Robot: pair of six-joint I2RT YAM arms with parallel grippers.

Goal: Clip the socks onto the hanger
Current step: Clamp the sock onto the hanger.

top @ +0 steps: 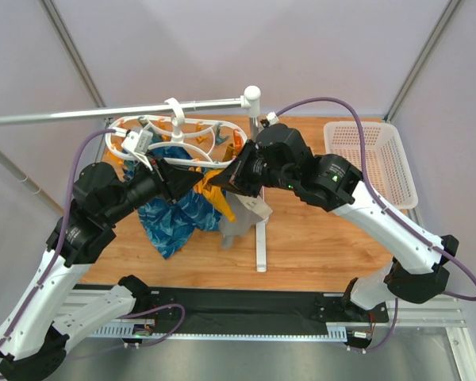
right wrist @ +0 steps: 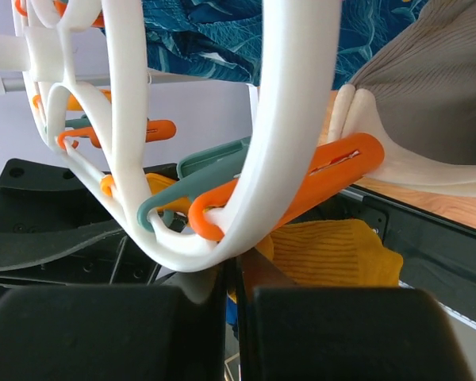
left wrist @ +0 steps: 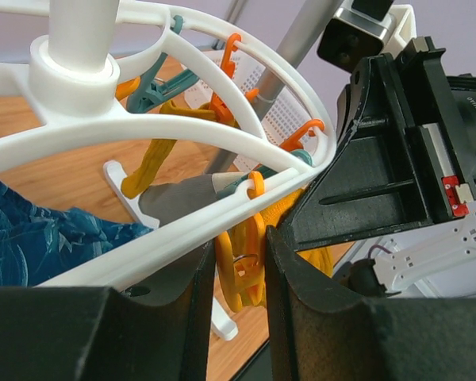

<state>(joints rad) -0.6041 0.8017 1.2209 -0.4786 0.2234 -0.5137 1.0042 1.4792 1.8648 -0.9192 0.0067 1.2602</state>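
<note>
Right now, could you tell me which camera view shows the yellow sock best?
The right wrist view: the sock sits by the hanger ring, its knit clear. The top view shows only a small yellow patch near the hanger; the left wrist view, part of it behind an orange clip.

White oval hanger (right wrist: 293,119), yellow sock (right wrist: 333,254) beneath

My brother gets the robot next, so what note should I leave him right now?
Left end effector: closed on an orange clip of the hanger.
Right end effector: shut, apparently pinching a yellow sock just below the hanger's ring.
Done: sock is up at the hanger, clip is gripped.
Left: feed the sock's edge into the clip, then let go. The other sock cannot be made out for sure, so check it.
</note>
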